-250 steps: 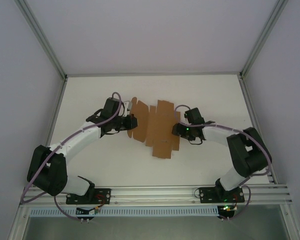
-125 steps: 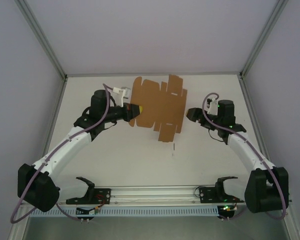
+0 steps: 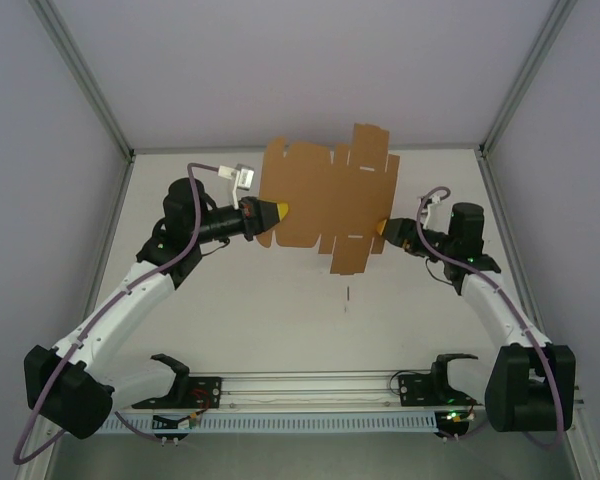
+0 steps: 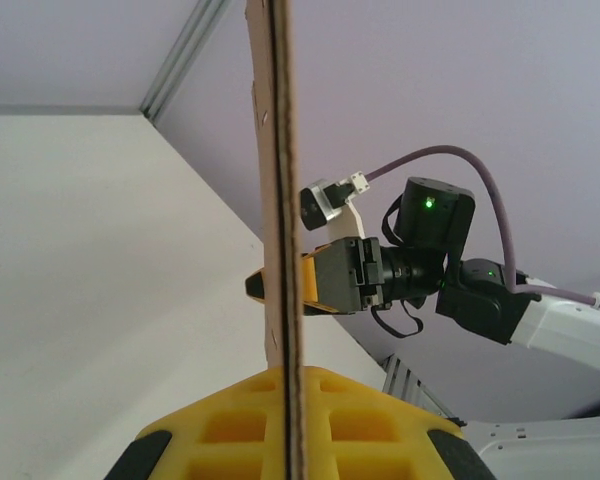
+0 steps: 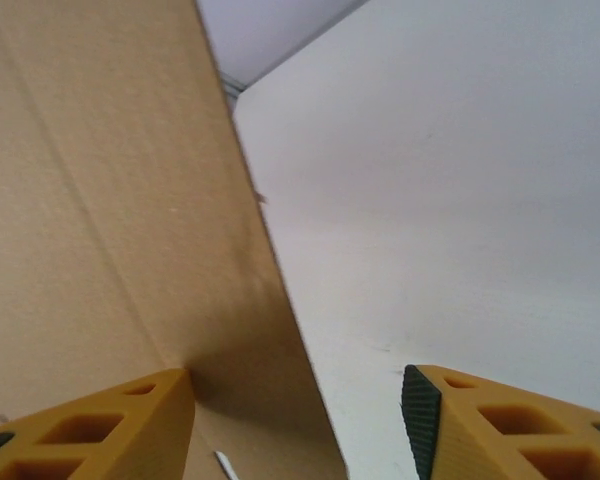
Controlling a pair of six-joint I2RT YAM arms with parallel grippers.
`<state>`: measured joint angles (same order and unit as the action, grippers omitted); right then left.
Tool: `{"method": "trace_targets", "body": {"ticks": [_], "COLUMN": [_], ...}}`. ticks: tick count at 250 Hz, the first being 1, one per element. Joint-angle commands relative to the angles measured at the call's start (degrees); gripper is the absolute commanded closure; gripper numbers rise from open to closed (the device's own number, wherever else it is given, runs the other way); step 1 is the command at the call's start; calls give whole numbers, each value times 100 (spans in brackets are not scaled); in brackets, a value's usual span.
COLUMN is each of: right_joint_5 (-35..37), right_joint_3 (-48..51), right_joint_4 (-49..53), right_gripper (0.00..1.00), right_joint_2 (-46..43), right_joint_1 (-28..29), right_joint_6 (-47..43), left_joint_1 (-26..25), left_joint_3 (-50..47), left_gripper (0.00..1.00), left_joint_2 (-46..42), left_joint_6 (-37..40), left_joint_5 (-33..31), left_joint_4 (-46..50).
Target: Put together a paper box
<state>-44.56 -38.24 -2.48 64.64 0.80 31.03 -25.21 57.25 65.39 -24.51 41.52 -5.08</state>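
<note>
The left gripper [image 3: 272,213] is clamped narrow on one side edge of the paper box sheet [image 3: 325,195], which hangs in the air as a flat, unfolded die-cut blank reaching from that gripper across to the right gripper [image 3: 384,230], with the bench [image 3: 280,320] well below both. The right gripper stands part-way open around the opposite edge: in its wrist view the cardboard lies against one of its fingers [image 5: 90,420] while the other finger sits well apart from it, so this side looks unheld and the whole sheet is carried by one thin pinch. That is the main risk, as I judge it: a light, broad sheet held at a single edge can pivot or sag in the left gripper's grip, and if the right gripper closes while the edge sits shallow or off-centre between its fingers, it may catch only a corner, crease a panel away from its score line, or knock the sheet out of the left grip. If the two grippers pull apart once both hold, a tab could tear. No container exists yet: no walls stand up and nothing rests in or on the blank.
</note>
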Motion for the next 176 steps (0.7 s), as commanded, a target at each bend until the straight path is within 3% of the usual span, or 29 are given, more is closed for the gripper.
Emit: {"method": "trace_targets", "body": {"ticks": [1, 64, 105, 144, 176], "right_joint_5": [-633, -540, -376, -411, -573], "right_joint_3": [79, 73, 27, 29, -84], "right_joint_4": [-571, -520, -211, -260, -260], "right_gripper": [48, 60, 77, 83, 100], "right_joint_2": [-220, -435, -587, -723, -708], "right_joint_1": [-31, -60, -74, -70, -69], "right_joint_6": [129, 123, -54, -129, -246], "left_joint_1": [-3, -4, -4, -6, -1], "left_joint_3": [55, 22, -35, -100, -121], "left_gripper": [100, 100, 100, 100, 100], "left_joint_2": [-127, -170, -168, -136, -59], "left_joint_6": [-71, 55, 72, 80, 110], "left_joint_5": [131, -117, -234, -311, -440], "left_joint_4": [-231, -55, -5, 42, 160]}}
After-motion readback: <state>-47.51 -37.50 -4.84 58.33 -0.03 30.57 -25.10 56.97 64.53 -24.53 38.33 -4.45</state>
